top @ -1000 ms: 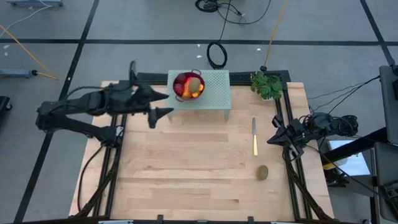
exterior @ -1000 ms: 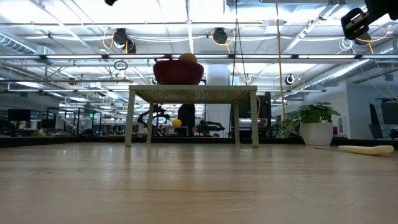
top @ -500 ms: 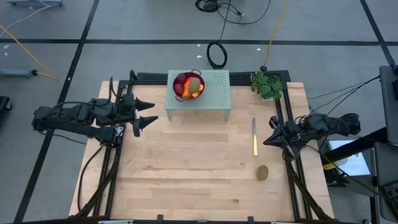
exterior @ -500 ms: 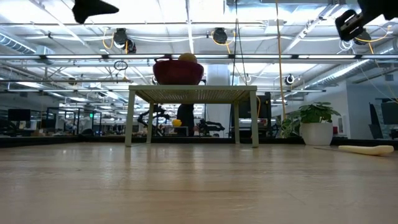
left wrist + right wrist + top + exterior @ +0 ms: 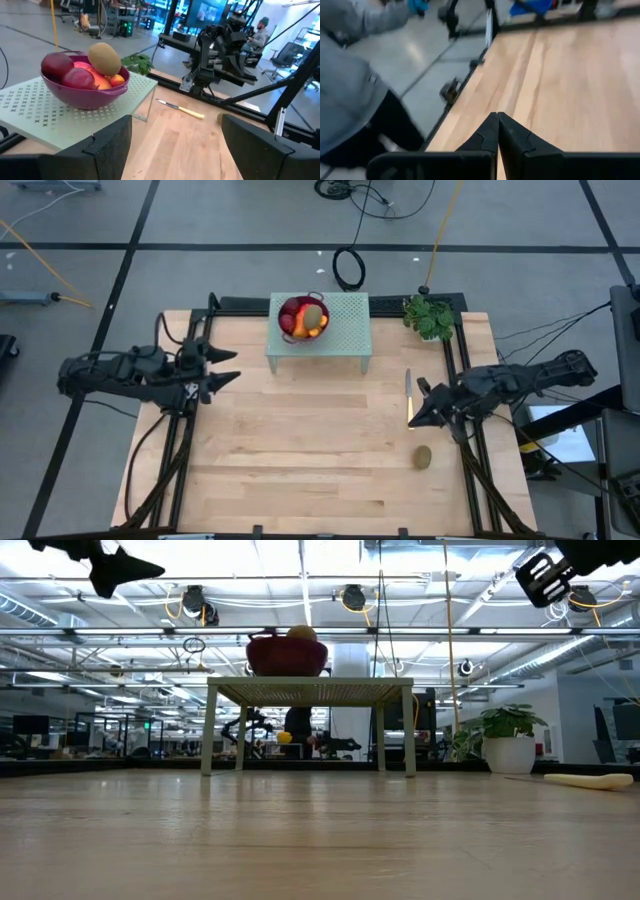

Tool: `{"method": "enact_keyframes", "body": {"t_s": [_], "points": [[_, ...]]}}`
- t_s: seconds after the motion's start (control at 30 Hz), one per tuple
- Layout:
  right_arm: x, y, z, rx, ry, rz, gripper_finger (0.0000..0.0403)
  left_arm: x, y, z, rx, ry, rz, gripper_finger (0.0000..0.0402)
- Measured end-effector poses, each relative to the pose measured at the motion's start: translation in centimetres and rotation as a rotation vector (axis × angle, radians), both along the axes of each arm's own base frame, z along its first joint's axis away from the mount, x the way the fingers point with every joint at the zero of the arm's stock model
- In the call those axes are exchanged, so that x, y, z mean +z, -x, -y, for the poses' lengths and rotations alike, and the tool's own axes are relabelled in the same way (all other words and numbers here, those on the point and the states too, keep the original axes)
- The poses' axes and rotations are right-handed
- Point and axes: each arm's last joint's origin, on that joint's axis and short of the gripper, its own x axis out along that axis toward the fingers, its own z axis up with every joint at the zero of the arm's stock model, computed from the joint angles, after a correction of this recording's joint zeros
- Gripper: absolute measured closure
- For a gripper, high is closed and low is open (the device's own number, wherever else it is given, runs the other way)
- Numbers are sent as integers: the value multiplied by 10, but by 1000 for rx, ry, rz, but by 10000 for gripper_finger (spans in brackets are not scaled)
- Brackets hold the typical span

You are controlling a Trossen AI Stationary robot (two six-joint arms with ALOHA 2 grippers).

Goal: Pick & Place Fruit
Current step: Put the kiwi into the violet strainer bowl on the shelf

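Observation:
A purple bowl (image 5: 303, 317) stands on a small pale-green table (image 5: 345, 330) at the far middle. It holds a brown-green oval (image 5: 104, 58), two dark red balls (image 5: 57, 64) and orange fruit (image 5: 116, 80). A second brown-green oval (image 5: 423, 457) lies on the wooden table at the near right. My left gripper (image 5: 226, 367) is open and empty, left of the small table; it also shows in its wrist view (image 5: 175, 150). My right gripper (image 5: 415, 412) is shut and empty, beside the knife (image 5: 409, 402), far of the loose oval; its wrist view (image 5: 498, 131) shows the fingers closed.
A yellow-handled knife lies on the table's right part, also seen in the left wrist view (image 5: 182, 108). A small potted plant (image 5: 430, 317) stands at the far right corner. A person in grey (image 5: 350, 75) stands beyond the table's edge. Bare wood (image 5: 300, 450) spreads across the middle.
My left gripper has drawn back from the bowl toward the table's left edge and a little nearer, staying open. My right gripper has moved in from the right edge toward the knife, still shut. The fruits have not moved.

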Motion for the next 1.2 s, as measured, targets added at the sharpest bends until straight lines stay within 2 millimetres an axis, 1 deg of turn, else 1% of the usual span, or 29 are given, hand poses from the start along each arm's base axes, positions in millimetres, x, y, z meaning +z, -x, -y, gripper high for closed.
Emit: {"method": "enact_keyframes", "body": {"t_s": [0.13,0.27,0.53,0.67,0.77,0.93,1.07,1.2], "points": [[5,-5,-6,52,37,-150,403,-5,7,-1,-2,-13,20,94],[11,-5,-13,108,90,-308,403,-10,12,-1,-3,-20,33,94],[19,-4,-34,318,308,-501,403,-16,16,-2,-4,-28,21,94],[13,-3,-43,431,431,-596,403,-20,16,-1,-5,-23,-21,94],[4,-3,-47,503,515,-671,403,-24,17,-2,-4,-7,-59,94],[-7,-9,-52,549,584,-748,401,-24,17,-2,1,16,-53,94],[-11,-14,-54,541,619,-770,384,-23,17,-2,1,17,-47,94],[-13,-16,-55,542,623,-782,354,-23,17,-2,2,20,-47,94]]}}
